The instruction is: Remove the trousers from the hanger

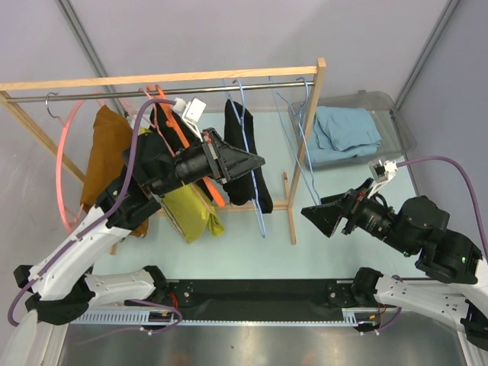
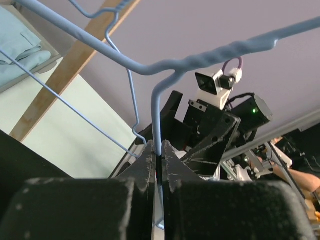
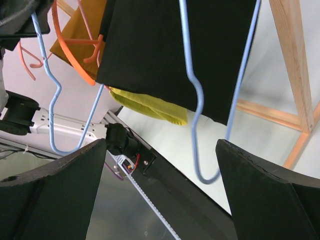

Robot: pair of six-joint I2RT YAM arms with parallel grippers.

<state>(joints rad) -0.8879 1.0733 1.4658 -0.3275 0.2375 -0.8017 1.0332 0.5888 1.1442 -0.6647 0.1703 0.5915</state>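
Black trousers (image 1: 238,126) hang over a blue wire hanger (image 1: 263,207) on the rack's metal rod (image 1: 91,96), near the middle. My left gripper (image 1: 258,162) is beside the trousers and is shut on the hanger's wire; in the left wrist view the jaws (image 2: 158,146) pinch the blue wire (image 2: 200,61) between them. My right gripper (image 1: 320,219) is open and empty, low and to the right of the trousers. In the right wrist view its fingers (image 3: 55,190) frame the trousers (image 3: 150,45), still some way off, and the empty blue hanger's lower loop (image 3: 195,100), right at the fingertips.
The wooden rack frame (image 1: 321,107) also carries a brown garment (image 1: 107,152) on a pink hanger (image 1: 65,152), a yellow garment (image 1: 194,210) on an orange hanger (image 1: 180,126), and an empty blue hanger (image 1: 297,145). A clear bin (image 1: 400,122) with light blue clothes (image 1: 347,131) stands back right.
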